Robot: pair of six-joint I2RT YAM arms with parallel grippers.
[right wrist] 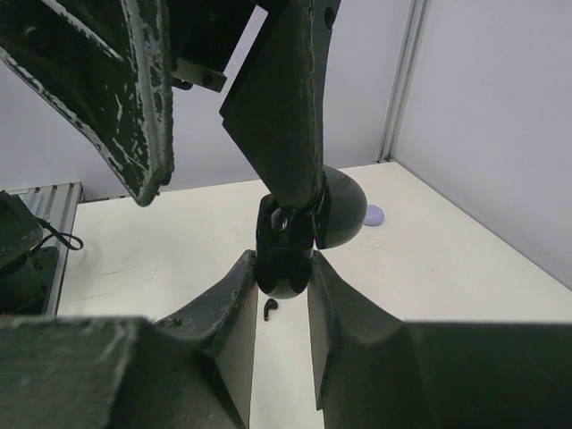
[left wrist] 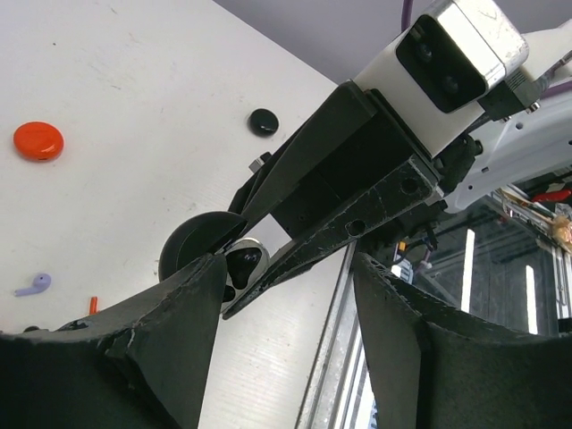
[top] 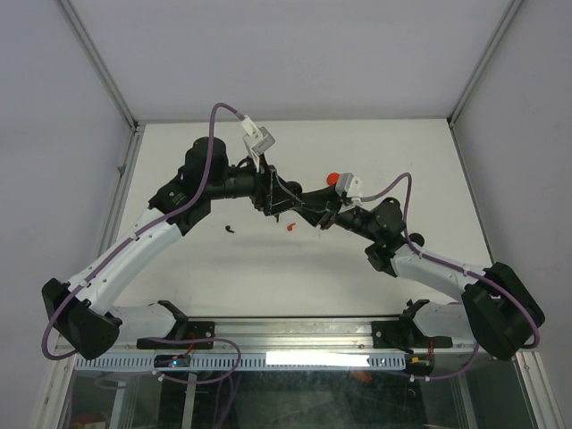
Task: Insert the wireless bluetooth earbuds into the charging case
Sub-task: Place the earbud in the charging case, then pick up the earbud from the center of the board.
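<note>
My right gripper (right wrist: 283, 273) is shut on an open black charging case (right wrist: 284, 255), lid (right wrist: 344, 214) swung back, held above the table. In the left wrist view the case's pale inside (left wrist: 247, 259) shows a dark bud seated in it. My left gripper (left wrist: 284, 268) hangs just over the case mouth, open, nothing between its fingers (right wrist: 279, 116). On the table lie a black earbud (right wrist: 270, 308), a red earbud (top: 290, 227) and a lavender earbud (left wrist: 34, 286). Both grippers meet at mid-table (top: 284, 204).
A closed red case (left wrist: 37, 140) and a closed black case (left wrist: 263, 121) lie on the table, and a lavender case (right wrist: 374, 214) sits beyond the held one. A metal rail (top: 286, 329) runs along the near table edge. Walls enclose the table.
</note>
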